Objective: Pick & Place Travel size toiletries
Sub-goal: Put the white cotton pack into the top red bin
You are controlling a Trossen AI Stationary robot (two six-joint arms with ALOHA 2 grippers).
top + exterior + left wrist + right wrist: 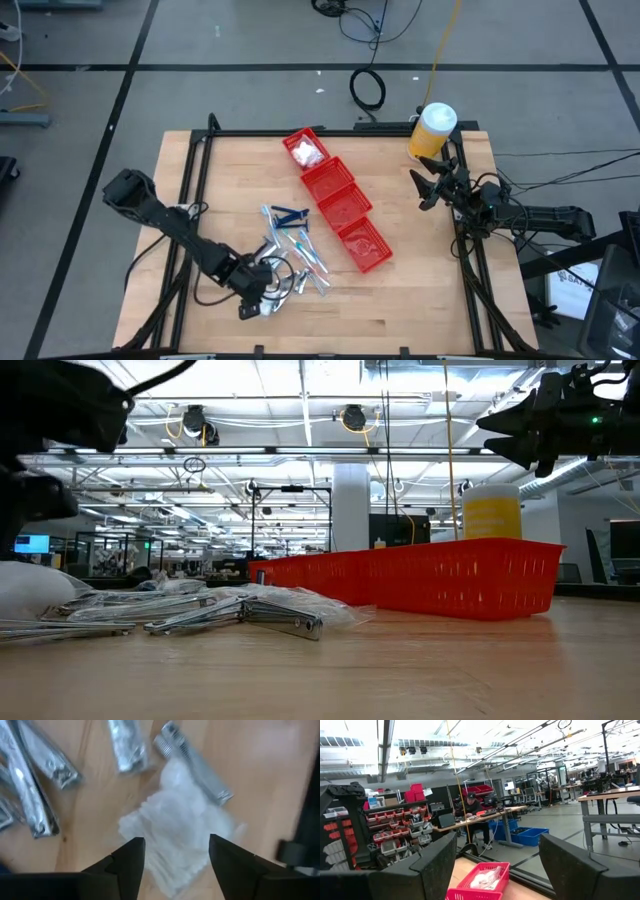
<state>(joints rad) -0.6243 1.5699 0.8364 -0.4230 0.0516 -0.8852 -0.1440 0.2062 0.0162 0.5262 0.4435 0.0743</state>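
Note:
The toiletries lie in a loose pile (295,255) on the wooden table, near its front. The pile holds silvery clippers (45,762), clear-wrapped sticks (310,258) and dark blue pieces (290,213). My left gripper (176,845) is open and hangs over the pile's near-left end (262,297). Its fingers stand on either side of a white soft packet (172,827) that lies flat on the table, with one silvery clipper (195,765) at its edge. My right gripper (428,187) is open, raised near the table's right side, and holds nothing (497,855).
A slanting row of red bins (340,200) runs from the table's far middle toward its near right. The farthest bin (305,153) holds white packets. A tall yellow bottle with a white cap (432,130) stands at the far right corner. Bare wood lies right of the bins.

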